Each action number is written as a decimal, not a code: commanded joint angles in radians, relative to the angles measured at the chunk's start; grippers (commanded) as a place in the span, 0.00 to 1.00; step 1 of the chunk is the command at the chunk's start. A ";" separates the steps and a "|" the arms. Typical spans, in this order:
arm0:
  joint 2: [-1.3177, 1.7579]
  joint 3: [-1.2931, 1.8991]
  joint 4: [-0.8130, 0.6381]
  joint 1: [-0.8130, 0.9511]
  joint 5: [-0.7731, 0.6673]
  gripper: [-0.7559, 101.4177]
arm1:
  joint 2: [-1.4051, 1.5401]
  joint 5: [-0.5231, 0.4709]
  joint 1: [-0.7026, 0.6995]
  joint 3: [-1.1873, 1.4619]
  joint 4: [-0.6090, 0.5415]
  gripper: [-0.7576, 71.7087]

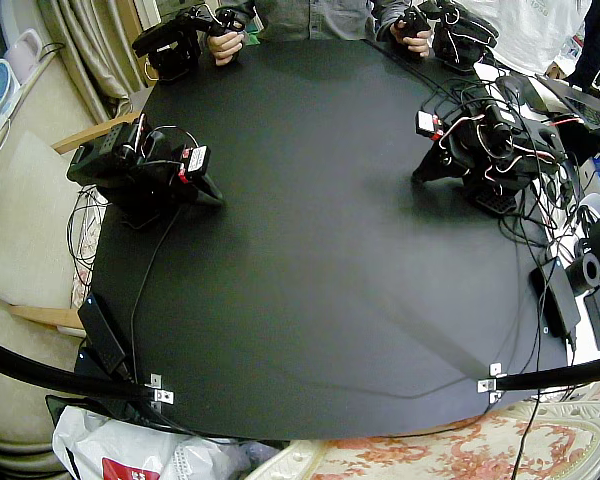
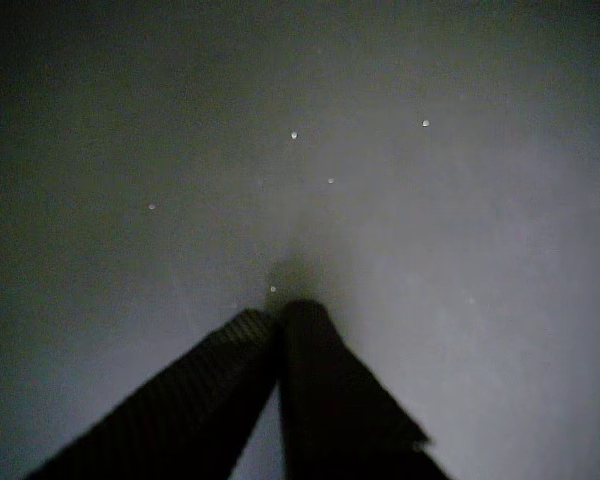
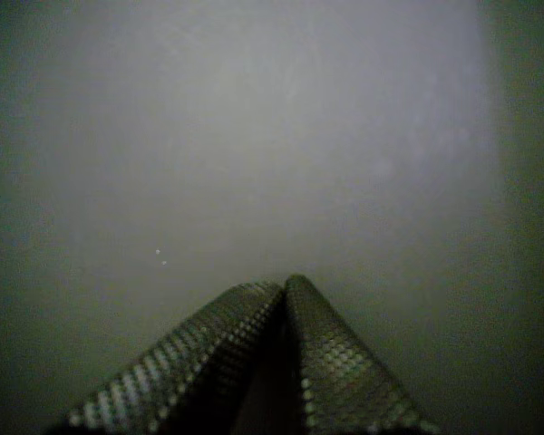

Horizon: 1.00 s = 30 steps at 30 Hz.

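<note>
Both black arms are folded down at the sides of the black table (image 1: pixel 310 260). The right gripper (image 1: pixel 212 195) lies low on the table surface, its fingers together and nothing between them. The left gripper (image 1: pixel 425 172) also rests with its tip on the table, fingers together and holding nothing. In a wrist view the two dark jaws meet at the tip (image 2: pixel 280 308) over bare, dusty table. In another wrist view textured jaws meet at the tip (image 3: pixel 284 285) above bare table.
A person sits at the far edge, hands (image 1: pixel 223 45) on leader arms. Cables, adapters and gear (image 1: pixel 570 290) crowd the table edge beside the left arm. A black power brick (image 1: pixel 100 335) lies at the near corner below the right arm. Metal brackets (image 1: pixel 160 390) sit at the front edge.
</note>
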 commanded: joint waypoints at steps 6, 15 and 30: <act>0.017 0.018 -0.077 0.012 0.003 0.01 | 0.012 -0.018 -0.021 -0.008 0.011 0.01; 0.017 0.018 -0.077 0.014 0.003 0.01 | 0.012 -0.017 -0.020 -0.008 0.011 0.01; 0.017 0.018 -0.077 0.014 0.003 0.01 | 0.012 -0.009 -0.015 -0.008 0.011 0.01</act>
